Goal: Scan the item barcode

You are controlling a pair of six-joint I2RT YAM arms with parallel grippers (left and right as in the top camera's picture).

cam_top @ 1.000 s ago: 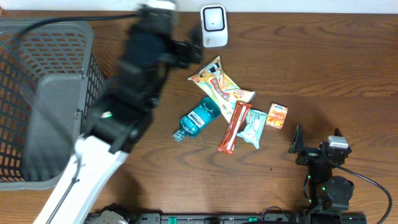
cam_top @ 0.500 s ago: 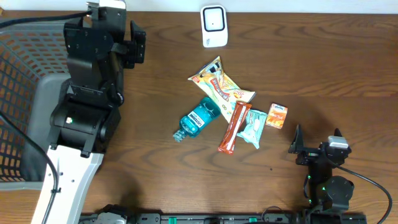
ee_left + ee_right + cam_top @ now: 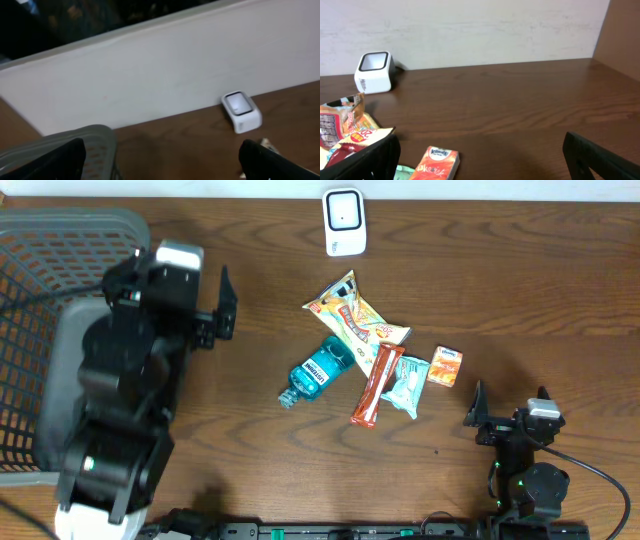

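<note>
The brown wooden table carries all parts. A grey mesh basket occupies its left end, probably as the drop point for scanned goods.

The left gripper hangs just beside the basket. Its jaws are fully spread and hold nothing. They point toward the far wall, well apart from the goods. The right gripper sits low at the near right corner. It is likewise spread wide and empty, and it points toward the far wall, with the goods off to its left.

The candidate items lie loose in a cluster at table centre, within reach of both arms:
- a yellow-orange snack bag, farthest from the robot;
- a teal plastic mouthwash bottle, lying on its side;
- a red bar wrapper, just beside a pale teal packet;
- a small orange tissue pack, nearest the right gripper.

Which item is intended cannot be determined. The white box scanner stands at the far edge, its window apparently facing the cluster. No item is lifted, so the task appears unstarted.
</note>
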